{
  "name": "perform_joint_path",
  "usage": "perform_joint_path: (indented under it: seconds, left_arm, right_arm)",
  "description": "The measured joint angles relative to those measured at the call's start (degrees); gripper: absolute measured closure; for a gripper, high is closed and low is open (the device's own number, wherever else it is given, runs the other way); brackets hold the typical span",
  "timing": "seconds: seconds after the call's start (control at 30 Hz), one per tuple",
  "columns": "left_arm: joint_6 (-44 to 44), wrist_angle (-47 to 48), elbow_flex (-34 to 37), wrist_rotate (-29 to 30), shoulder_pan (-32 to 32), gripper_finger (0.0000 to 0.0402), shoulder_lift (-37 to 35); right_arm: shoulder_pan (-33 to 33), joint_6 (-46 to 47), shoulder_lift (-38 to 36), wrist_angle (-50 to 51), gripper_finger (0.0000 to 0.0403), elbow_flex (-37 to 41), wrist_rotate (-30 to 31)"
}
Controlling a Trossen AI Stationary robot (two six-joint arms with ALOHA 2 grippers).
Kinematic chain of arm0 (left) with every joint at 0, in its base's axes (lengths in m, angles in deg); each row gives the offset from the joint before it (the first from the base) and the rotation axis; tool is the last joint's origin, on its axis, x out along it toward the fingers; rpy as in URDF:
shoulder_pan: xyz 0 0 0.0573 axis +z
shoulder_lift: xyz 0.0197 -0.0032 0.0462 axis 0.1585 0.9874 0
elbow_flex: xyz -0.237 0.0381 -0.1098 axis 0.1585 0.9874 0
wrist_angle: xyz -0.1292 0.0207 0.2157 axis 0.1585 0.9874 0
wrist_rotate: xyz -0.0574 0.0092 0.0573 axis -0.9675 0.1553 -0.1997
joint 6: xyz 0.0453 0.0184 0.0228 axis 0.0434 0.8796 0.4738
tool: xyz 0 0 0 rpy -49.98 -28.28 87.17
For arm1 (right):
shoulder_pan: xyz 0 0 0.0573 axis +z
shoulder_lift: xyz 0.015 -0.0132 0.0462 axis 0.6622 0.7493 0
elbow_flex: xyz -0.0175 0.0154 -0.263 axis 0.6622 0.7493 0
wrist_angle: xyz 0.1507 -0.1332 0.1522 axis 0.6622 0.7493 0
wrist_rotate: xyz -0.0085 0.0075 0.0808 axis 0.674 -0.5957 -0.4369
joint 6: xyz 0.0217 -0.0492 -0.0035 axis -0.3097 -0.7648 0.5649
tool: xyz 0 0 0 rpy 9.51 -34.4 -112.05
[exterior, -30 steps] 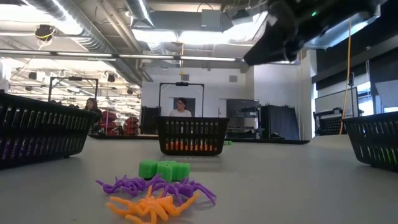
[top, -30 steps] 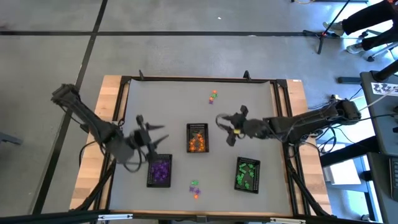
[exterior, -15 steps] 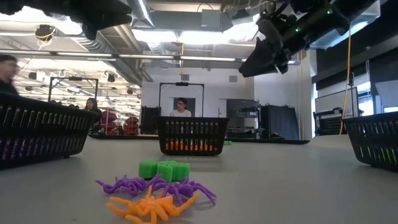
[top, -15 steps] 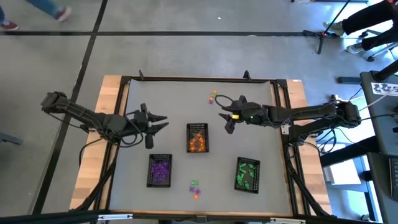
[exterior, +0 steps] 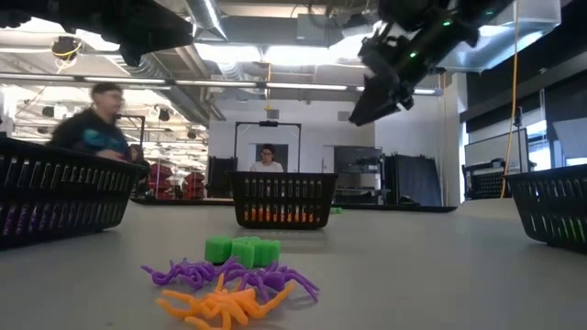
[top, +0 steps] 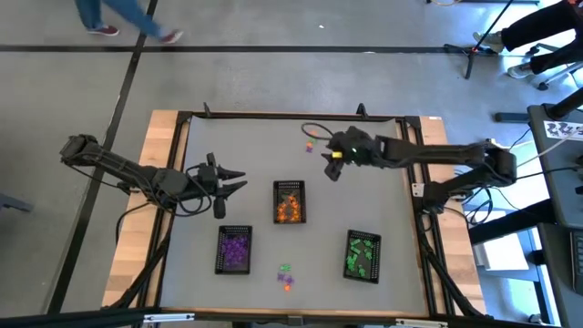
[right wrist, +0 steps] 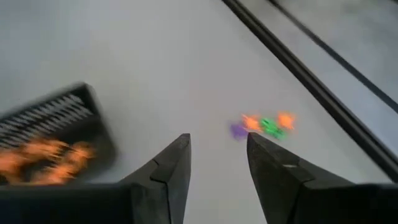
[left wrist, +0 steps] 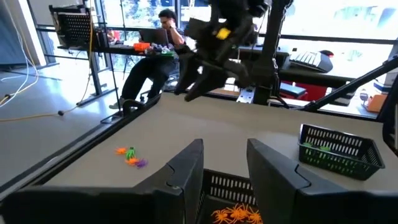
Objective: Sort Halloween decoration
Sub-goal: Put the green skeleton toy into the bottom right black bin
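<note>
High view gives you the right pincer (top: 321, 158) reaching over the bench (top: 246, 137) toward its far edge, held above the surface, its fingers spread and empty, close to a small far cluster (top: 311, 139) of orange, green and purple trinkets. Your right wrist view shows that cluster (right wrist: 261, 126) just beyond the parted fingertips (right wrist: 180, 144), with the orange tray (right wrist: 53, 134) off to one side. Your left pincer (top: 230, 180) waits over the left half of the bench, beside the orange tray (top: 289, 201), its fingers apart and holding nothing; the left wrist view shows the gap between them. You have three black mesh trays: the orange one mid-bench, a purple tray (top: 234, 250) and a green tray (top: 363, 256) nearer the front edge. A second loose pile (exterior: 229, 280) of purple, orange and green pieces lies between those two at the front. A person (exterior: 92, 128) shows behind the bench in the low view.
</note>
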Motion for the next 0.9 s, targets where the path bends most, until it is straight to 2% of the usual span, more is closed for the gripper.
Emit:
perform_joint_path:
  seconds: [0.17, 0.33, 0.5, 0.67, 0.9]
  left_arm:
    - [0.0, 0.2, 0.0, 0.0, 0.0, 0.0286, 0.0]
    - [0.0, 0.2, 0.0, 0.0, 0.0, 0.0286, 0.0]
    - [0.0, 0.2, 0.0, 0.0, 0.0, 0.0286, 0.0]
    - [0.0, 0.2, 0.0, 0.0, 0.0, 0.0286, 0.0]
    - [0.0, 0.4, 0.0, 0.0, 0.0, 0.0286, 0.0]
  right_arm:
    - [-6.2, -3.7, 8.2, 9.1, 0.0249, -8.7, -6.3]
    - [-11.8, -5.9, 17.2, 12.4, 0.0249, -16.6, -11.4]
    - [-14.5, -10.7, 24.7, 16.9, 0.0249, -24.6, -12.4]
    - [-14.8, -11.7, 31.0, 22.2, 0.0249, -31.7, -12.3]
    - [-14.7, -11.6, 38.0, 23.6, 0.0249, -36.6, -10.5]
